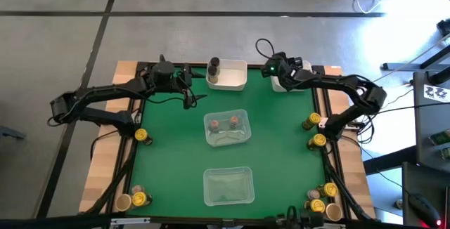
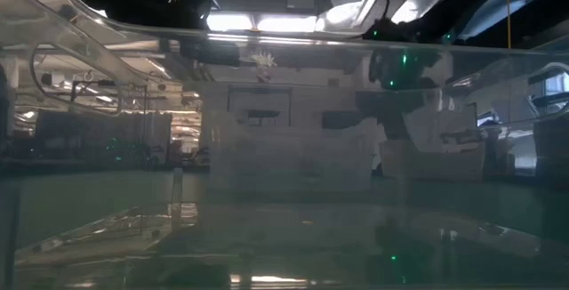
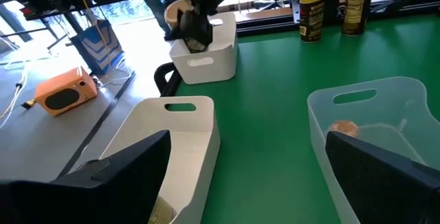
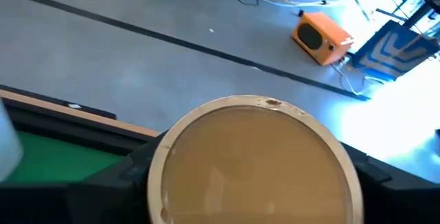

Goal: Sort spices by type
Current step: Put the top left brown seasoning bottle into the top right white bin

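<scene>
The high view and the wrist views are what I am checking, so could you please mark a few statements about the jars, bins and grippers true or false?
1. The right gripper is closed on a tan-lidded round jar. True.
2. The left gripper holds a yellow-lidded jar. False: its fingers stand open with nothing between them.
3. The clear plastic tray at mid-table holds two reddish-brown-topped jars. True.
4. The clear plastic tray at the near edge holds yellow-lidded jars. False: no jars show in it.
5. A taller dark grey jar stands in the white rectangular bin at the far edge. True.
</scene>
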